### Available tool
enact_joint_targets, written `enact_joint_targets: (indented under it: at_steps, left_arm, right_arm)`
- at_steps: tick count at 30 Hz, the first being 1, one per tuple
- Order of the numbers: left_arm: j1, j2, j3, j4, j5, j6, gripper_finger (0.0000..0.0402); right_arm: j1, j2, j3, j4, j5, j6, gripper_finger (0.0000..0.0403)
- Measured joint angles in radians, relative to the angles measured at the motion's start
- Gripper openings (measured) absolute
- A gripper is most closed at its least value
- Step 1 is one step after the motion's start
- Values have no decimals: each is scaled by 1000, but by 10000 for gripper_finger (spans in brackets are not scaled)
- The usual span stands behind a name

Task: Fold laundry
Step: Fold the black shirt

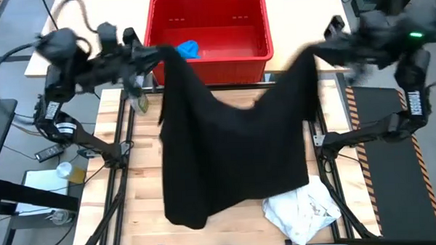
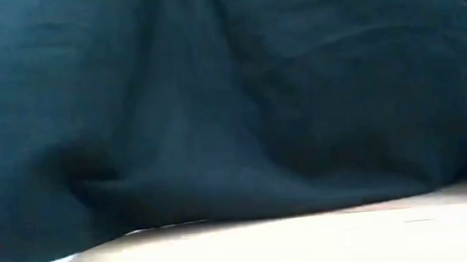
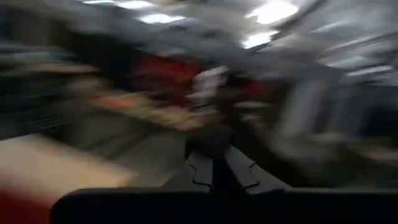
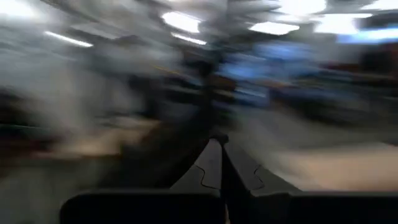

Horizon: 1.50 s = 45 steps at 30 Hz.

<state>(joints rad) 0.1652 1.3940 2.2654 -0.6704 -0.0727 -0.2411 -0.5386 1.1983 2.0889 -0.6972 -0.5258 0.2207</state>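
- Garments, three: one black garment [image 1: 233, 147] spread across the centre of the high view; one white garment [image 1: 302, 208] crumpled at lower right on the table [image 1: 144, 183]; one blue garment [image 1: 188, 48] inside the single red basket [image 1: 209, 37] at top centre.
- Grippers, two: left gripper [image 1: 159, 54] at upper left, fingers pressed together, pinching one top corner of the black garment; right gripper [image 1: 311, 52] at upper right, likewise clamped on the other corner. The cloth hangs between them, sagging in the middle.
- Only the high view shows all three garments. The low view is filled by dark cloth [image 2: 231, 97] above a pale table strip.
- Wrist views: blurred; each shows its own fingers [image 3: 239, 168] [image 4: 208, 165] closed together.
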Motion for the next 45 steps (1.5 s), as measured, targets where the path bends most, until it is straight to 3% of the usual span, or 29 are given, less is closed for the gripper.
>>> enact_joint_targets:
  at_steps: [3,6,8,9,14,18,22,26,30,34,39,42,45]
  left_arm:
    - [112,25,0,-48,-214,139,9]
    - [230,59,-1,47,-349,415,6]
    - [293,86,0,176,-350,608,4]
    - [316,100,0,249,-338,681,4]
    - [322,123,-1,537,-225,787,5]
    - [275,71,0,504,-98,721,5]
    - [200,-10,0,316,114,546,5]
    - [118,-74,1,37,222,379,5]
    - [44,-101,1,-234,336,238,5]
    - [-48,-94,1,-483,405,54,5]
    - [-201,-28,-3,-772,408,-129,5]
    - [-304,11,-33,-828,408,-219,5]
    - [-407,34,-84,-838,409,-265,5]
  right_arm:
    - [-62,35,-2,-110,388,-251,9]
    - [-105,90,-1,-38,757,-494,9]
    - [-135,133,-1,87,887,-617,9]
    - [-146,152,-2,157,897,-658,9]
    - [-141,182,-1,426,737,-752,9]
    - [-89,148,0,377,578,-666,8]
    - [-32,74,-1,150,320,-463,8]
    - [18,21,0,-132,18,-290,8]
    - [79,12,0,-330,-219,-130,8]
    - [156,22,-1,-475,-315,-63,8]
    - [275,67,-1,-621,-434,-1,8]
    - [347,95,-2,-666,-506,40,8]
    - [428,109,0,-726,-499,50,8]
